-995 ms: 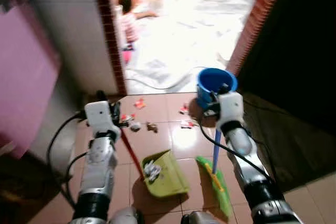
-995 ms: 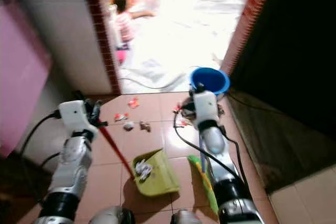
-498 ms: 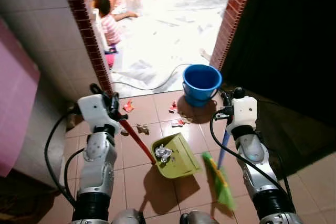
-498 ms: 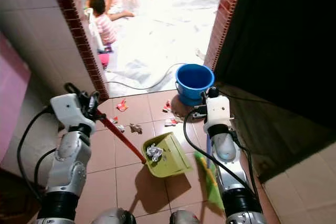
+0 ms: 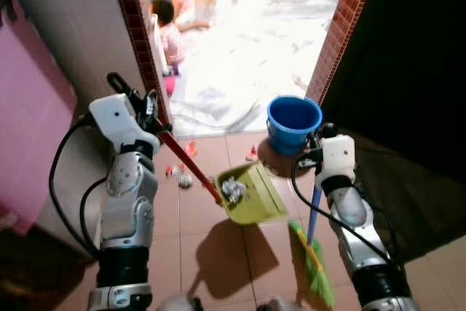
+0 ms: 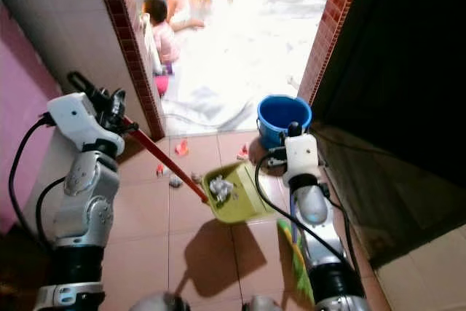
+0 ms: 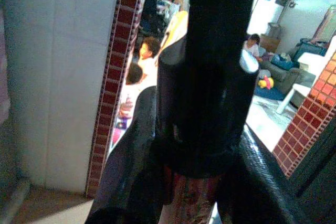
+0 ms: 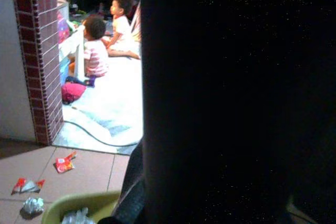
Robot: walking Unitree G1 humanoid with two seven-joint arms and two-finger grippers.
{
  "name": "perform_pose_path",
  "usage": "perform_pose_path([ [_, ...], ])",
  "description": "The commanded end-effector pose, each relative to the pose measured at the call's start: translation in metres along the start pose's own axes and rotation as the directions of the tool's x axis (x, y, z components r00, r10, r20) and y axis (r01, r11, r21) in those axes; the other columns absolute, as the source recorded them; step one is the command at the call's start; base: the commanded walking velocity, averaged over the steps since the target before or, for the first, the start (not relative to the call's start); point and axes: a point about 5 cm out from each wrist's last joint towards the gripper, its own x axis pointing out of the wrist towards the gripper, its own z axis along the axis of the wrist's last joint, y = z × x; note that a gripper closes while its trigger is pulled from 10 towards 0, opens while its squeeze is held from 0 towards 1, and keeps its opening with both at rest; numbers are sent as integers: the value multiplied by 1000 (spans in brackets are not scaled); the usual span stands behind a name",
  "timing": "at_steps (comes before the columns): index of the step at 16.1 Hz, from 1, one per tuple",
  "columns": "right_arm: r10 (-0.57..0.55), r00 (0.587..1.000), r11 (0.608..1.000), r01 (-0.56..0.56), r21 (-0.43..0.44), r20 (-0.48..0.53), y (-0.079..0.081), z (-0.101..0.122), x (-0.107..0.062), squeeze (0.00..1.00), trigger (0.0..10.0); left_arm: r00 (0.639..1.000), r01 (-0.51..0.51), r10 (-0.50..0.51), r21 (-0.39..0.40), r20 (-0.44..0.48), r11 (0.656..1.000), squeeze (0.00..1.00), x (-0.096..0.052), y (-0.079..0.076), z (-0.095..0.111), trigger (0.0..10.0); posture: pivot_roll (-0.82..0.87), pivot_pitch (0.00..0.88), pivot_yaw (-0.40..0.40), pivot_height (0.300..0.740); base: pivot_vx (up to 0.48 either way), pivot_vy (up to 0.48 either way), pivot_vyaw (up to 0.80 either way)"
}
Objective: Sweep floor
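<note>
The left end effector (image 5: 149, 111) gripped the red handle of the green dustpan (image 5: 251, 193), which hung tilted above the tiled floor (image 5: 211, 253) with crumpled litter (image 5: 233, 189) inside. The right end effector (image 5: 314, 156) was clamped on the blue broom handle (image 5: 314, 213), its green bristles (image 5: 314, 267) touching the floor. More wrappers (image 6: 180, 148) lay near the blue bucket (image 5: 293, 120) at the doorway.

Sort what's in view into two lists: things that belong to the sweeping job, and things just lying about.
Sweeping job:
- green plastic dustpan on a red handle, held by left end effector
- green-bristled broom with blue handle, in right end effector
- scattered wrappers
- blue plastic bucket

Lying about:
- cable on the pale floor
</note>
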Motion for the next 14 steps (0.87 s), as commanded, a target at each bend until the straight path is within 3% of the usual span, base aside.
perform_pose_path([
  [1,-15,1000,1000,15,-1,-26,-5,-3,-1,0,10000,996,29,-26,-27,89,999,0,10,-11,24,10000,-104,0,48,740,401,0,-800],
  [7,21,999,1000,-21,-6,-36,2,-6,-1,0,10000,982,53,-35,-96,184,994,0,22,-27,59,10000,-101,0,48,740,404,0,-105],
  [14,34,999,999,-35,-24,-38,2,-6,-1,0,10000,974,18,13,-131,227,991,0,31,-29,74,10000,-112,0,45,740,418,34,0],
])
